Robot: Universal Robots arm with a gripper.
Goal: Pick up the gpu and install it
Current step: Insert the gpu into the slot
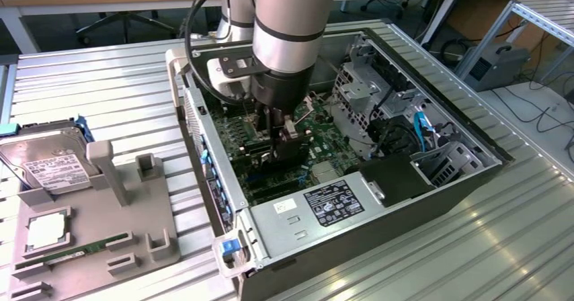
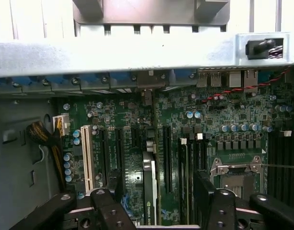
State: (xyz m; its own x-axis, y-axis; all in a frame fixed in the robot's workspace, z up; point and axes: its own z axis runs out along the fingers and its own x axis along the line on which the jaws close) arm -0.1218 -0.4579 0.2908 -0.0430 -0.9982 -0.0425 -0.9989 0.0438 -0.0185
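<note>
The claw [image 1: 285, 134] hangs inside the open case [image 1: 466, 173], low over the motherboard [image 2: 214, 115], with its fingers [image 2: 111, 211] spread wide and the gpu between them. In the wrist view the gpu [image 2: 149, 191] stands on edge in a slot [image 2: 148, 139] of the motherboard, directly between the open fingers, its bracket end towards the case's rear wall; it looks already set in place, though whether it is fully seated cannot be told.

To do this step well, I judge the card must sit straight and level in the slot, its bracket flush against the rear wall, with any pressing spread evenly along the top edge. The wide fingers should stay clear of the neighbouring slots and the memory sticks [image 2: 192, 158] beside the gpu.
</note>
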